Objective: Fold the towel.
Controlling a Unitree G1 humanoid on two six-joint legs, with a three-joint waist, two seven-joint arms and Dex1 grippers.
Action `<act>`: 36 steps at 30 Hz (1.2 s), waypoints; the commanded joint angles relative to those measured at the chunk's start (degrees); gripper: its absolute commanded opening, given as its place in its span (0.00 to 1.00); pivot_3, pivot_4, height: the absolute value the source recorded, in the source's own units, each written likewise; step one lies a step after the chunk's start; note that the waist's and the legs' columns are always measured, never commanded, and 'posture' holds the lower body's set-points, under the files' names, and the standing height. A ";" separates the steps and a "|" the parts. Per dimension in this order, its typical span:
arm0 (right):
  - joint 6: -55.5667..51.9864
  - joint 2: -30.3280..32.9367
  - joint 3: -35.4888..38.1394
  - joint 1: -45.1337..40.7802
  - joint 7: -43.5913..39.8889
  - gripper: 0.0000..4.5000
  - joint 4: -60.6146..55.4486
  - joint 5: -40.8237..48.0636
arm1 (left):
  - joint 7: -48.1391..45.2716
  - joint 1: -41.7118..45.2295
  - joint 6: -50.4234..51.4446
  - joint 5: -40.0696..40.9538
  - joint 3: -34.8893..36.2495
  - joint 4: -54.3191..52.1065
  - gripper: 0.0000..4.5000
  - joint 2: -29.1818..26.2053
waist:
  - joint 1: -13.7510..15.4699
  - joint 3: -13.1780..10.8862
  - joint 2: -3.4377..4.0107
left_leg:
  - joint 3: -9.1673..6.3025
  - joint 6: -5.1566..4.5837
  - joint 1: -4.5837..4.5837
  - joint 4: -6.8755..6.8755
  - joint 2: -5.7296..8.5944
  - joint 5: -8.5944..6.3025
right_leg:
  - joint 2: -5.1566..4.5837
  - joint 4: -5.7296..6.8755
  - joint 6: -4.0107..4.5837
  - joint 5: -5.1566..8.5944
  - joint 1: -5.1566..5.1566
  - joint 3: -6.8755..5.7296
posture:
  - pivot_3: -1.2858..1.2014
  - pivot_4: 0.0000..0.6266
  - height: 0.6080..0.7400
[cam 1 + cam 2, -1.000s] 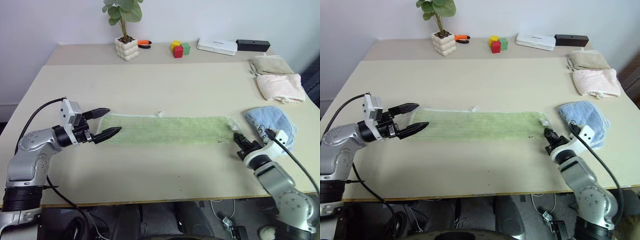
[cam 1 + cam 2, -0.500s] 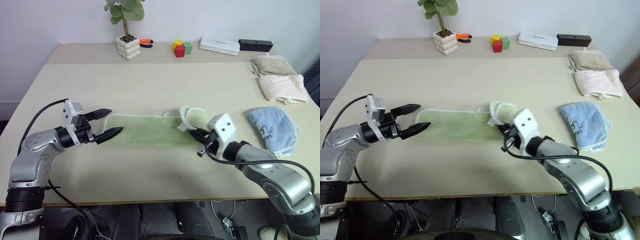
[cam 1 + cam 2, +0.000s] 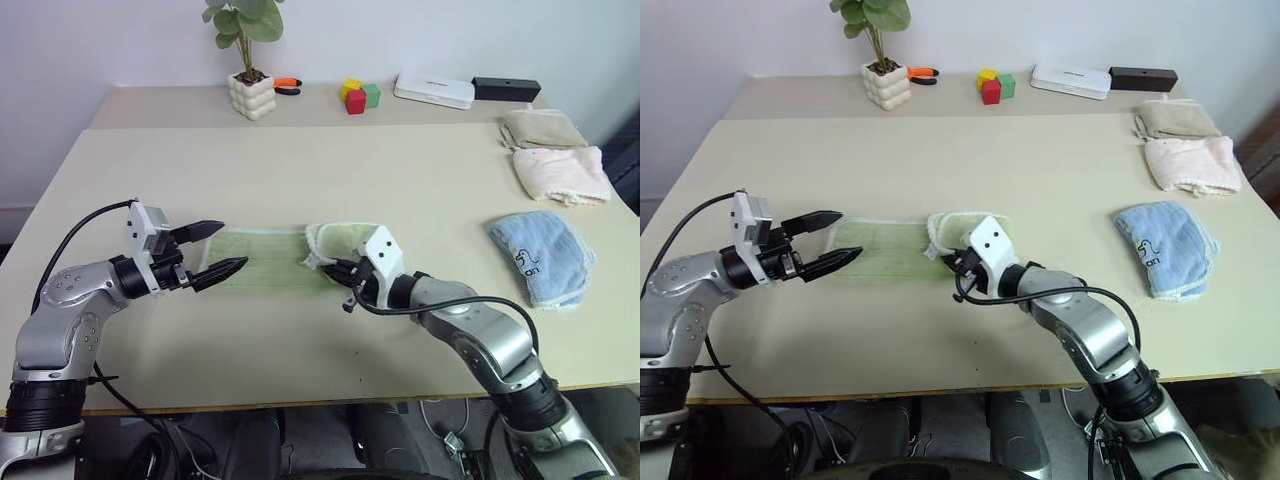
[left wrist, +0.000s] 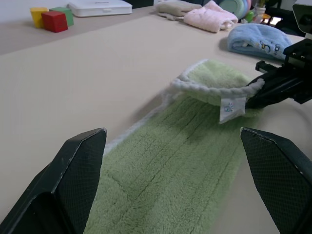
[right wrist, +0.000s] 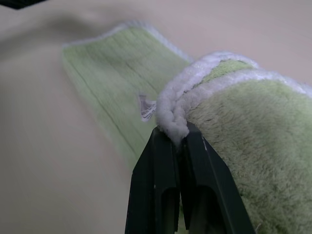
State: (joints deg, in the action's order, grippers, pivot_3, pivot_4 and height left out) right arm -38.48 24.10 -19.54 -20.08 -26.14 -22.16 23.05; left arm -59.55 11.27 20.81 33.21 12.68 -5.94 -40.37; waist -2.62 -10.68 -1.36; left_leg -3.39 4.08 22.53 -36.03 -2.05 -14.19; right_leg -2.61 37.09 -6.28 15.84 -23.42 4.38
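The right gripper (image 3: 962, 266) is pinching the whitish stitched edge of the towel (image 3: 895, 252), its two black fingers (image 5: 168, 183) pressed together on a bunched bit of the hem. Just behind those fingertips the gripped end of the light green cloth is lying doubled back over the flat part, making a soft rolled hump beside the gripper (a small white tag is hanging from the hem there, seen in both wrist views). The rest of the towel is lying flat on the table (image 3: 1040, 160), stretching away from the right gripper toward the left gripper (image 3: 830, 240).

The left gripper is hovering at the towel's far end with its two fingers spread wide, one on each side of that end, gripping nothing. In its wrist view the green cloth is running out between the parted fingers toward the right gripper's dark tips.

Well off to the outer side of the right arm, a light blue cloth (image 3: 1164, 248) is lying on the table, and farther beyond it a pink folded towel (image 3: 1192, 165) and a beige one (image 3: 1178, 121) are sitting one behind the other. Far ahead of both grippers, along the back of the table, a potted plant (image 3: 883, 70), coloured blocks (image 3: 993, 86), a white box (image 3: 1073, 81) and a black box (image 3: 1143, 78) are standing in a row.
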 commanded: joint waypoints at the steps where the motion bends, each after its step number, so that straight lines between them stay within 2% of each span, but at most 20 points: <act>1: 1.38 -2.85 -1.74 -2.57 -1.34 0.01 1.19 -1.74 | 0.23 -0.06 -0.66 0.77 1.56 -1.76 1.00 -0.27 | 0.02 0.00 0.00 | -0.01 0.00 0.00 0.01 0.00 0.00 | 0.00 0.01 -0.01 0.00 -0.01 -0.01 | 0.52 0.24 1.00; 7: 2.37 -5.60 -2.19 -3.83 -3.15 0.01 5.31 -4.11 | 0.48 0.46 -1.18 0.47 1.20 -1.73 1.00 0.05 | 0.18 0.00 0.00 | -0.01 0.00 0.03 -0.01 0.01 0.00 | -0.03 0.00 -0.02 -0.01 0.00 -0.03 | 0.52 0.24 1.00; 10: 2.53 -6.51 -1.81 -3.89 -3.80 0.21 6.53 -4.78 | 0.34 0.18 -1.22 0.40 1.41 -1.61 1.00 -0.35 | 0.10 0.00 0.00 | -0.01 0.00 0.02 -0.01 0.01 0.00 | -0.02 0.01 -0.03 -0.01 0.00 -0.03 | 0.52 0.24 1.00; 14: 2.45 -7.77 0.13 -3.61 -4.58 0.65 6.33 -3.60 | 0.34 -0.39 -1.17 0.34 1.50 -1.87 1.00 -0.49 | 0.06 0.00 0.00 | -0.02 0.00 0.01 0.00 0.00 0.00 | -0.01 0.02 -0.15 -0.08 -0.01 -0.03 | 0.52 0.24 1.00; 17: 1.11 -8.25 5.08 -2.57 -10.39 0.99 1.91 5.52 | 0.14 -0.55 -1.22 0.26 1.47 -1.90 1.00 -0.68 | 0.08 -0.02 0.02 | -0.02 0.00 0.02 0.00 0.00 0.00 | -0.01 0.02 -0.17 -0.09 -0.01 -0.04 | 0.52 0.24 1.00; 19: 0.60 -8.47 9.63 -3.11 -11.86 0.99 1.56 10.09 | -0.44 -0.60 -0.78 0.53 1.34 -1.55 1.00 -0.96 | 0.08 -0.02 0.03 | -0.02 0.00 0.02 0.00 0.00 0.00 | -0.02 0.02 -0.18 -0.10 0.00 -0.04 | 0.52 0.24 1.00; 22: -1.27 -8.55 17.69 -5.71 -9.01 0.99 4.01 14.32 | -0.79 0.76 -1.27 0.13 0.85 -0.09 1.00 -0.73 | 0.10 -0.04 0.05 | -0.03 0.00 0.00 -0.01 0.00 0.00 | -0.01 0.02 -0.17 -0.09 0.02 -0.05 | 0.52 0.24 1.00; 25: 3.01 -9.44 18.51 -6.96 -5.81 0.81 7.57 9.94 | -0.30 1.62 -0.94 0.19 0.73 0.44 1.00 -0.32 | 0.09 -0.04 0.04 | -0.03 0.00 0.00 -0.02 0.01 0.00 | -0.02 0.02 -0.17 -0.10 0.02 -0.04 | 0.52 0.24 1.00; 28: 8.61 -9.62 15.58 -5.62 -2.50 0.48 10.77 1.99 | 0.49 1.61 1.16 1.36 0.72 -0.33 1.00 -0.06 | -0.08 -0.04 0.05 | -0.03 0.00 -0.01 0.06 0.00 0.00 | 0.00 0.02 -0.18 -0.10 -0.01 -0.06 | 0.52 0.24 1.00; 32: 12.60 -10.52 12.37 -2.35 -3.36 0.01 11.38 -1.38 | 0.15 0.72 1.24 1.17 0.71 -1.14 1.00 -0.19 | -0.01 -0.06 0.07 | -0.03 0.00 0.00 0.11 0.00 0.00 | -0.01 0.03 -0.19 -0.11 -0.05 -0.05 | 0.52 0.24 1.00; 36: 17.90 -10.02 8.24 0.52 -3.71 0.00 14.74 -7.41 | -0.31 0.19 2.19 1.57 0.78 -1.37 1.00 -0.71 | 0.00 -0.06 0.07 | -0.03 0.00 0.02 0.07 0.00 0.00 | -0.02 0.04 -0.19 -0.11 -0.04 -0.05 | 0.52 0.24 1.00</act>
State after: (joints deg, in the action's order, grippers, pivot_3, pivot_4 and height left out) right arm -23.73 14.00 -9.98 -20.13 -29.78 -8.34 18.41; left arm -59.49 11.70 22.38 33.50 12.48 -5.41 -40.33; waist -2.62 -10.74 -1.29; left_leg -3.42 4.09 22.53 -35.96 -2.04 -14.19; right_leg -2.63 37.13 -6.47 15.74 -23.45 4.33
